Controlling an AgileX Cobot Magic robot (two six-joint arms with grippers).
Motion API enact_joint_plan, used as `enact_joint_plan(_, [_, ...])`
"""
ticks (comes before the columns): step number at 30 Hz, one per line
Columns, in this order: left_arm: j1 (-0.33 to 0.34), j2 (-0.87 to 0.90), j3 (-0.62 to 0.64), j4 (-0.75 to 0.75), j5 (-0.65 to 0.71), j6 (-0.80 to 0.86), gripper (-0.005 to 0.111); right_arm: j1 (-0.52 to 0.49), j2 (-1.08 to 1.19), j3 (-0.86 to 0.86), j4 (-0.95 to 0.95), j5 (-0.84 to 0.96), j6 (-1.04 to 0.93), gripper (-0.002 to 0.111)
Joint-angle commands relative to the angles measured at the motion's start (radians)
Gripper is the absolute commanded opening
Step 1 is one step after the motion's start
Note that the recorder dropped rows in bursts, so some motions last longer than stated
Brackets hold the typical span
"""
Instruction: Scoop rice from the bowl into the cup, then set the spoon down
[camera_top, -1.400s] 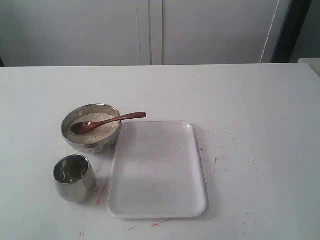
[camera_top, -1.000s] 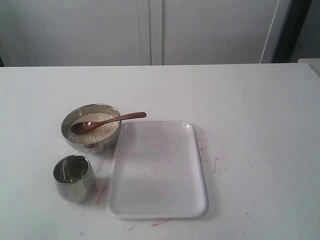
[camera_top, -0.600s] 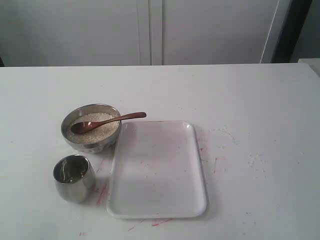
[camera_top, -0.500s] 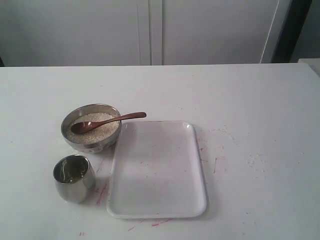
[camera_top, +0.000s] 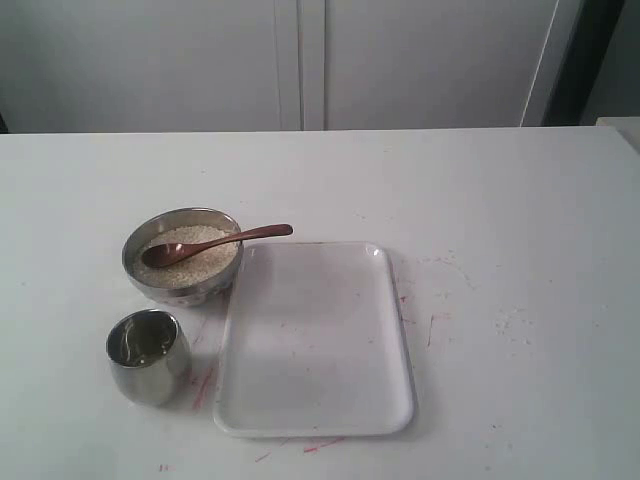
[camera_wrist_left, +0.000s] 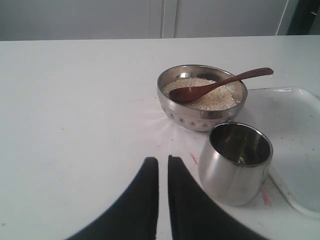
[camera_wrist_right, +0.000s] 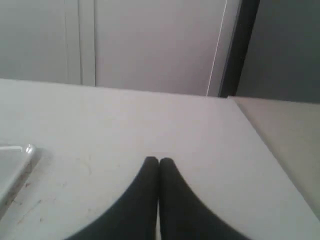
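Note:
The steel bowl (camera_top: 130, 262) sits left of centre on the white table, holding a heap of rice (camera_top: 200, 258). The wooden spoon (camera_top: 215, 243) lies in it, head on the rice, handle over the rim toward the tray. Nearer the front stands the steel cup (camera_top: 148, 356). In the left wrist view my left gripper (camera_wrist_left: 163, 159) hovers low over bare table beside the cup (camera_wrist_left: 235, 170), with the bowl (camera_wrist_left: 200, 117) and spoon (camera_wrist_left: 220, 83) beyond; only a thin slit separates its fingers, nothing between them. My right gripper (camera_wrist_right: 159, 160) is shut and empty, far from these things. Neither gripper shows in the exterior view.
A white rectangular tray (camera_top: 315, 340) lies right of the bowl and cup, nothing on it; its corner (camera_wrist_right: 15, 160) shows in the right wrist view. Red marks and a few stray grains dot the table (camera_top: 500, 250). White cabinet doors stand behind the table's far edge.

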Motion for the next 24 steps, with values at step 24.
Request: enact_joint_plan(24, [0.004,0.001,-0.007,-0.007,-0.003,-0.002,0.014,-0.004,-0.003,0.005,0.028,-1.047,0.237,0.000])
